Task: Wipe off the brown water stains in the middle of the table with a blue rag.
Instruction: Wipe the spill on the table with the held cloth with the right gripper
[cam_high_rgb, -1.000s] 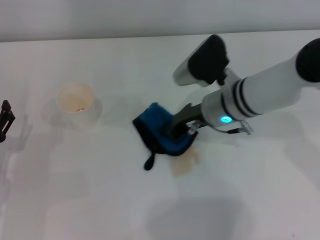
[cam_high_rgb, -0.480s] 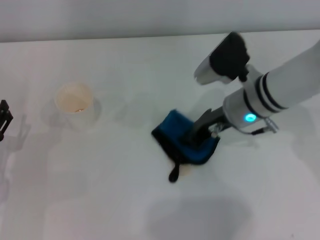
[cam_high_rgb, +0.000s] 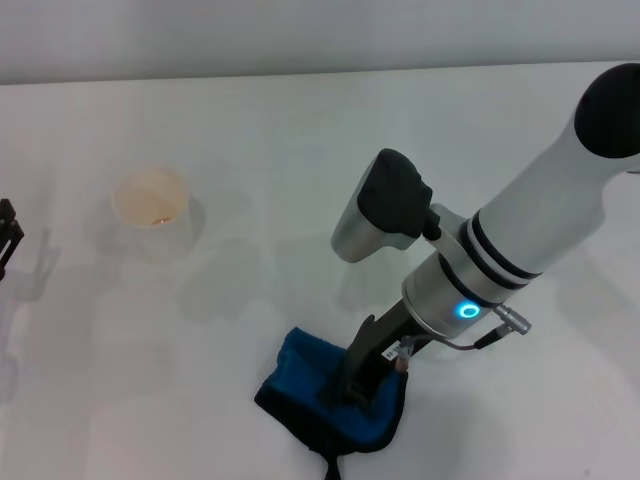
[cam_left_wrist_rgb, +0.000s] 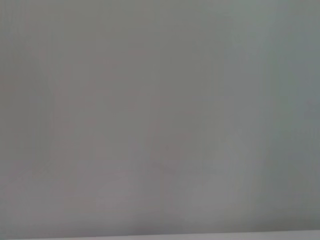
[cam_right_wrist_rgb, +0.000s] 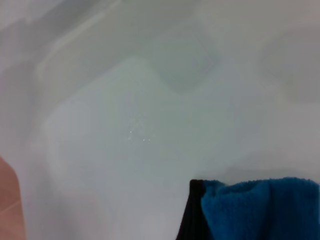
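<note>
Pressing down near the front edge of the white worktop (cam_high_rgb: 300, 130), the right pincer (cam_high_rgb: 358, 385) is clamped on the blue rag (cam_high_rgb: 305, 385). No brown stain shows. A paper cup (cam_high_rgb: 152, 208) stands well apart. The left pincer (cam_high_rgb: 8, 238) sits at the far left edge, its state unclear.

My right arm (cam_high_rgb: 540, 215) is a thick white tube with a black cap at its upper end. Two thin black bands ring it above the wrist. The wrist collar below is silver-grey and carries a glowing cyan ring light. A thin cable with a small metal connector loops out beside that light. A wrist camera pod (cam_high_rgb: 385, 205) sticks out sideways, grey shell with a black top. My right tool (cam_high_rgb: 362, 375) is dark, almost black, narrow and angular. Of my left tool (cam_high_rgb: 8, 238) I see only a small black tip at the frame edge.
</note>
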